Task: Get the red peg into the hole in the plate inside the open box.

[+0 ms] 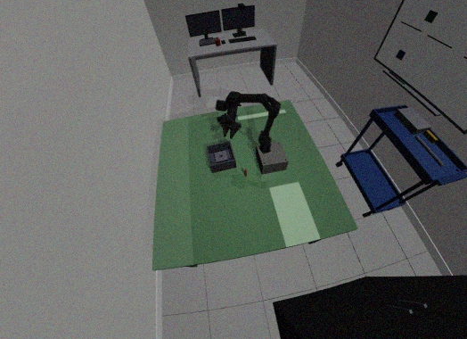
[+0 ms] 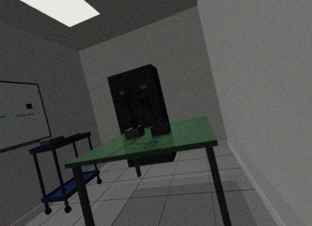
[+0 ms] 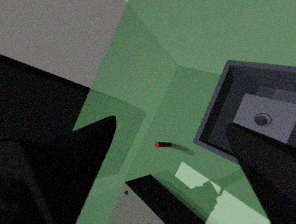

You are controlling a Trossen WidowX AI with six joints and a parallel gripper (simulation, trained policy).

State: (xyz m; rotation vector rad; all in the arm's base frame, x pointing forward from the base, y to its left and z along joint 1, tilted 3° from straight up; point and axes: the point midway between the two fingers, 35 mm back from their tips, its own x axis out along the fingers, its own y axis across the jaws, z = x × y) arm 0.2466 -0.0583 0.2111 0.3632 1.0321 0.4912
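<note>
The red peg [image 1: 245, 172] [image 3: 163, 145] stands upright on the green table, between the box and the arm's base. The open dark box [image 1: 223, 167] [image 2: 161, 130] [image 3: 212, 107] has a lighter plate [image 3: 250, 106] at its bottom. The plate's round hole [image 3: 263, 120] looks empty. My gripper [image 1: 228, 136] [image 3: 170, 124] is open with nothing between its fingers. It hangs above the table, above and behind the box in the top view. In the wrist view the peg shows below the gap between the fingers, and the right finger covers part of the box. The peg is not discernible in the exterior view.
The arm's grey base block [image 1: 274, 161] [image 2: 134, 133] stands beside the peg, on the side away from the box. The green table top [image 1: 223, 219] bears pale light patches. A blue cart [image 1: 379, 179] and a desk [image 1: 232, 45] stand off the table.
</note>
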